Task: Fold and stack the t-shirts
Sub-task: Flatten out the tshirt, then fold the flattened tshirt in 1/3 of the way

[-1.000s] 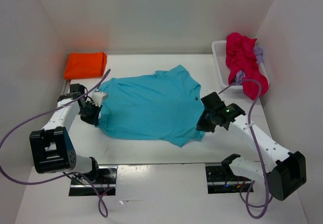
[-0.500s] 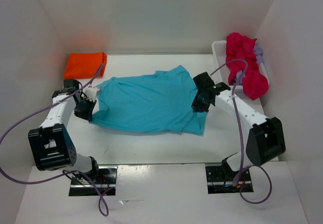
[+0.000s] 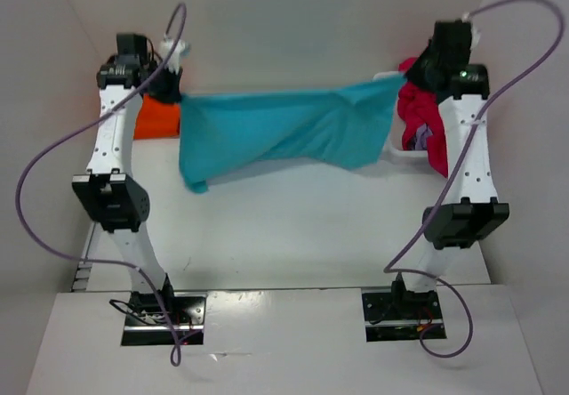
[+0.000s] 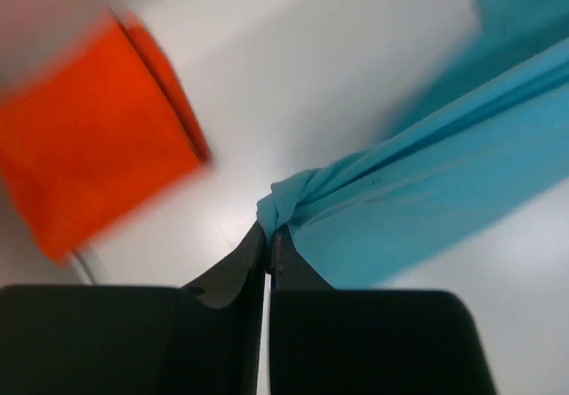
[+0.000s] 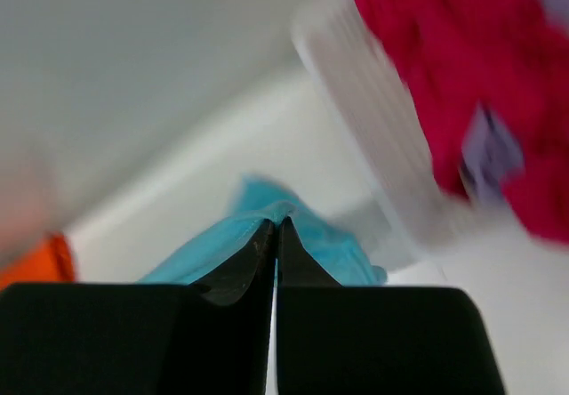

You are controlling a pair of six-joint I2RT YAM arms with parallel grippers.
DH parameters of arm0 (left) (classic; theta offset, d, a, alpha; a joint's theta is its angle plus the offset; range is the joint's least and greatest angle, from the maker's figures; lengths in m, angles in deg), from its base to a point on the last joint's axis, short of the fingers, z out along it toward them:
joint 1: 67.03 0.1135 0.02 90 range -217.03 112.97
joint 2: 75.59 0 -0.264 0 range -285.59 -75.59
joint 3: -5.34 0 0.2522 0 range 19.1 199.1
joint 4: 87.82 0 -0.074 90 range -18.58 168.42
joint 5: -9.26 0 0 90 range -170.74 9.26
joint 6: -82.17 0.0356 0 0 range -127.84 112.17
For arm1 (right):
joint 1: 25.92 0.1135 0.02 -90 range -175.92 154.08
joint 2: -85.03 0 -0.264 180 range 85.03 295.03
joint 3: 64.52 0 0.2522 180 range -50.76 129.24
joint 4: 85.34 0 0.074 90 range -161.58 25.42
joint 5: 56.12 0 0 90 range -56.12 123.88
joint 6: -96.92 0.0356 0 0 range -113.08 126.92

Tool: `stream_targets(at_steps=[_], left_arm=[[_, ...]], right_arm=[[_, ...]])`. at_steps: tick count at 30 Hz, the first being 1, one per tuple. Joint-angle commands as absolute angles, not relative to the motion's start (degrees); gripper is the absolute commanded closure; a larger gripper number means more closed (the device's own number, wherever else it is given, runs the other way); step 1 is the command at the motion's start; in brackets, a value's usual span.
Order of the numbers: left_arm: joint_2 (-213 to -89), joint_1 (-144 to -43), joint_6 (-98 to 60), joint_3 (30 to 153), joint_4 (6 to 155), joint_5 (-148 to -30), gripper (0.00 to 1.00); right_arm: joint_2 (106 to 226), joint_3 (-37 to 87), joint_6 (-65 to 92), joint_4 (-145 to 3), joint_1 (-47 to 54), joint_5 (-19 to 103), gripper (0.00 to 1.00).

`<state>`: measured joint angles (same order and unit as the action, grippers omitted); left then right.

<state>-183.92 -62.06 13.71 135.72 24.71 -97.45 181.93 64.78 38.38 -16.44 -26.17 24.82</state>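
The turquoise t-shirt [image 3: 276, 128] hangs stretched in the air between both raised arms, sagging lowest at its left end. My left gripper [image 3: 175, 95] is shut on its left edge; the wrist view shows the cloth [image 4: 418, 190] bunched at the tips [image 4: 268, 229]. My right gripper [image 3: 402, 79] is shut on the right edge, the cloth [image 5: 240, 235] pinched at the tips [image 5: 275, 223]. The folded orange t-shirt [image 3: 158, 117] lies at the back left, partly behind the left arm. The magenta t-shirt [image 3: 428, 115] and a bit of the lavender one [image 3: 422, 133] sit in the basket.
The white mesh basket [image 3: 393, 150] stands at the back right, close behind the right arm. White walls close in the table on the left, back and right. Purple cables loop from both arms.
Both arms have swung up and back, lifting the turquoise t-shirt off the table, where it lay spread a second ago. It now hangs stretched between the two shut grippers.
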Motion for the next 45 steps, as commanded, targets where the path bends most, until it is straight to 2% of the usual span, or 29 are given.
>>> stream_targets(at_steps=[1, 4, 9, 12, 13, 15, 17, 19, 20, 25, 30, 36, 45], left_arm=[[-188.17, -61.85, 4.23, 168.76, 27.08, -100.78, 1.0], [-188.88, -64.04, 5.78, 172.21, 29.02, -100.68, 1.0], [-187.66, -64.04, 7.19, 166.96, 27.27, -104.56, 1.0], [-184.23, -64.04, 8.95, 155.46, 29.45, -104.56, 1.0], [-181.18, -64.04, 10.43, 146.98, 30.51, -104.56, 1.0], [-177.56, -64.04, 11.93, 137.45, 33.84, -104.56, 1.0], [-172.46, -64.57, 14.56, 123.87, 36.31, -101.85, 1.0], [-169.13, -64.57, 16.5, 116.17, 37.02, -99.73, 1.0], [-168.41, -64.57, 18.08, 109.26, 37.02, -98.07, 1.0], [-167.61, -64.57, 21.51, 93.33, 37.02, -92.53, 1.0], [-168.84, -63.0, 21.52, 84.42, 37.02, -89.18, 1.0], [-167.36, -61.85, 21.52, 79.23, 34.12, -89.18, 1.0], [-164.54, -60.79, 18.45, 82.47, 32.89, -90.85, 1.0]], right_arm=[[186.45, 94.31, 34.43, -9.97, -23.04, 16.69, 1.0], [185.14, 95.05, 34.43, -12.43, -21.62, 17.02, 1.0], [180.06, 83.73, 33.2, -12.43, -21.0, 14.72, 1.0], [173.4, 70.65, 33.2, -15.14, -18.98, 12.61, 1.0], [171.36, 62.61, 33.72, -15.15, -18.37, 12.09, 1.0], [164.97, 50.13, 36.09, -15.77, -16.61, 12.08, 1.0], [160.99, 42.18, 39.51, -15.77, -14.51, 13.3, 1.0], [155.8, 32.01, 42.06, -14.98, -12.83, 13.92, 1.0], [154.3, 28.98, 44.17, -14.98, -12.13, 15.41, 1.0], [147.54, 12.89, 47.18, -14.19, -10.98, 23.23, 1.0], [147.69, 9.53, 49.64, -13.57, -7.12, 23.25, 1.0], [155.78, 9.53, 47.7, -15.06, -6.32, 25.52, 1.0], [169.38, 19.01, 39.89, -20.5, -6.32, 19.38, 1.0]])
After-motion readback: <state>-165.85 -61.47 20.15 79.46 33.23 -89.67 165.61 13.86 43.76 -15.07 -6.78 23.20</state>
